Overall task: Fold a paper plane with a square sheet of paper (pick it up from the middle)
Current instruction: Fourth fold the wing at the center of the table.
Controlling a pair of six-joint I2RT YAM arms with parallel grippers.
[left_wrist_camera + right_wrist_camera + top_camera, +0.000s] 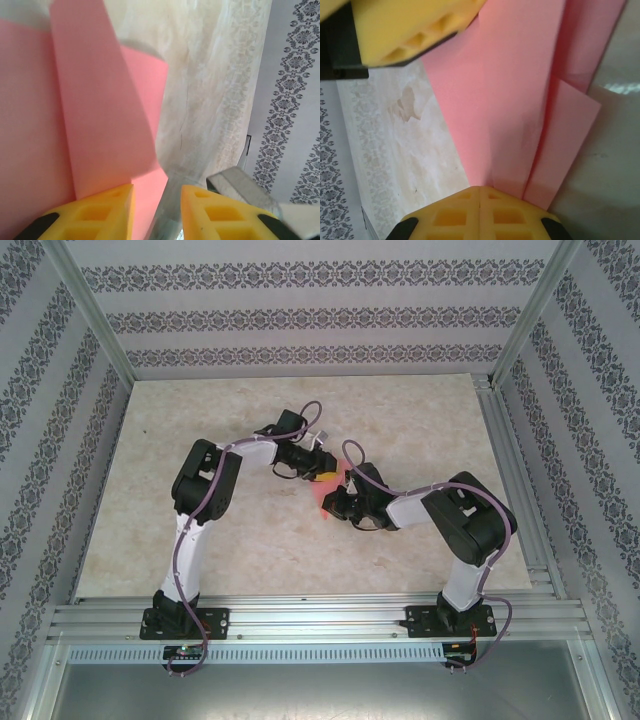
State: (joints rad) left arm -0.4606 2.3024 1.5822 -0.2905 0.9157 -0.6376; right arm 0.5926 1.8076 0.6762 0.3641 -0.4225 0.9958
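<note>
In the left wrist view the left gripper (157,202) shows two yellow fingertips at the bottom edge, parted by a narrow gap and clamping nothing; the near edge of the pink paper (95,125) lies partly in that gap, against the left-hand tip; beyond it a long flap stands tilted up from the sheet along a crease, with a shorter pointed layer behind it; farther on come the marbled table (200,100) and the patterned wall (295,100).

The right wrist view gives what that one cannot: the right gripper (480,197) has its yellow tips pressed flat together, and the paper's folded layers narrow down into their seam, pinched there; a separate flap lies just beside them to the right, its corner free above the table; at the far top left a yellow finger (405,30) of the other gripper sits over the paper's far edge, and I cannot tell whether it touches.

In the top view the two arm bases are bolted to the aluminium rail (320,615) at the near edge; both arms bend inward and their grippers meet near the table's middle, the left from the far side, the right from the near side; the paper lies between them, largely covered, its folds unreadable here; the patterned wall closes the far side.
</note>
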